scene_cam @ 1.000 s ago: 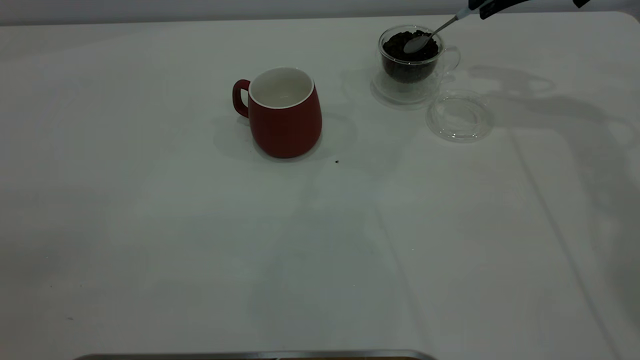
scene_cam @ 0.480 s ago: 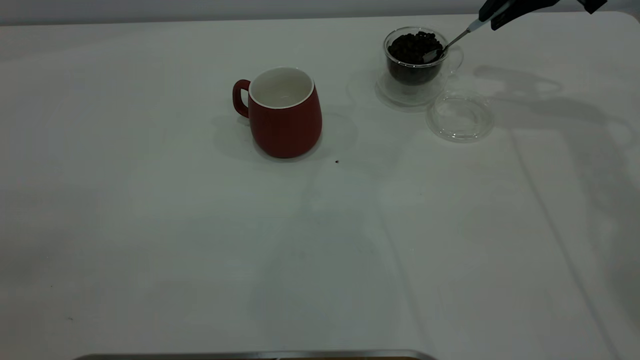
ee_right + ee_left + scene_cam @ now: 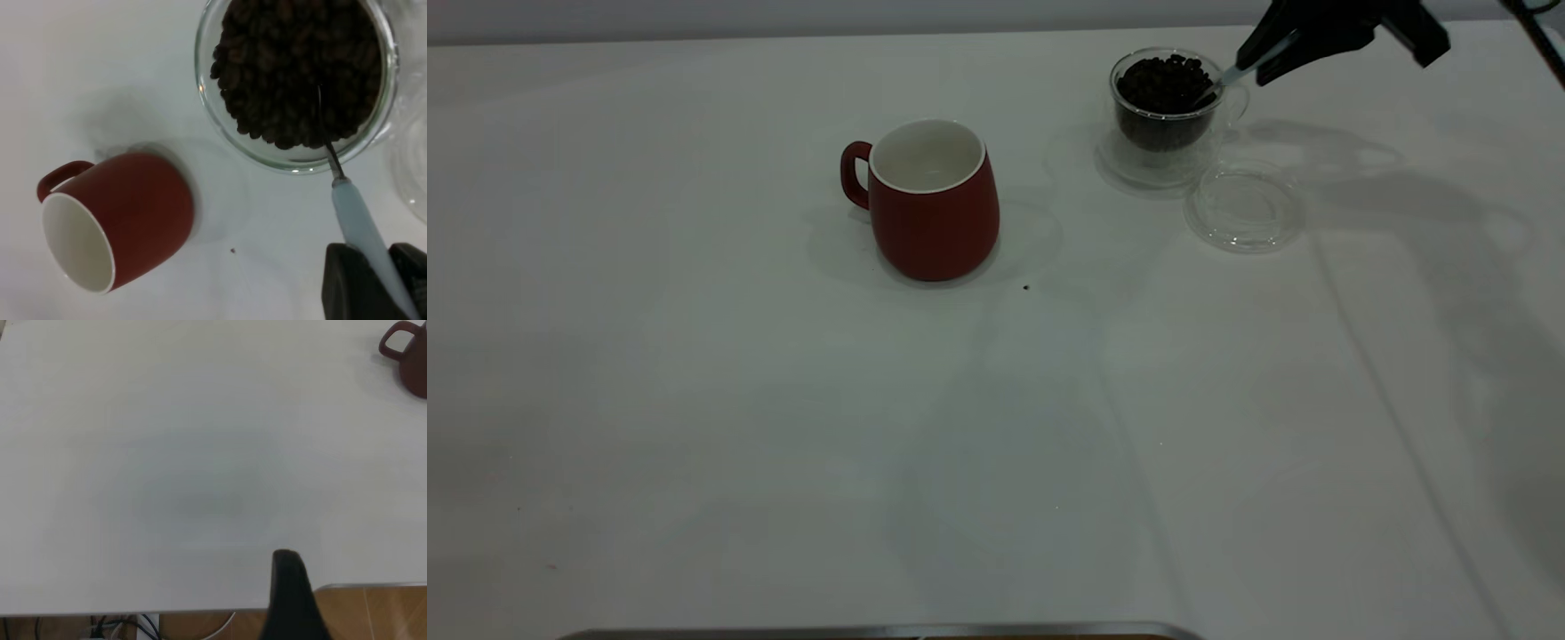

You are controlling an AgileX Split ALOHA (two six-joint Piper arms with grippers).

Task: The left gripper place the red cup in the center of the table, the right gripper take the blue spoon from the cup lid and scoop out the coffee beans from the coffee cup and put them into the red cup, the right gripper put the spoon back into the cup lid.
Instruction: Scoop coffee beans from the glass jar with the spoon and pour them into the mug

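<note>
Far right: right gripper (image 3: 1272, 58) clamped on blue spoon (image 3: 363, 230), bowl seemingly buried in coffee beans (image 3: 1165, 80) inside coffee cup (image 3: 1169, 111). Left gripper's (image 3: 288, 597) jaws open.

Dim, even light leaves the table (image 3: 694, 400) grey; soft shadows fall toward 3 o'clock in the exterior view. The left wrist view is hazy, its centre smudged.
</note>
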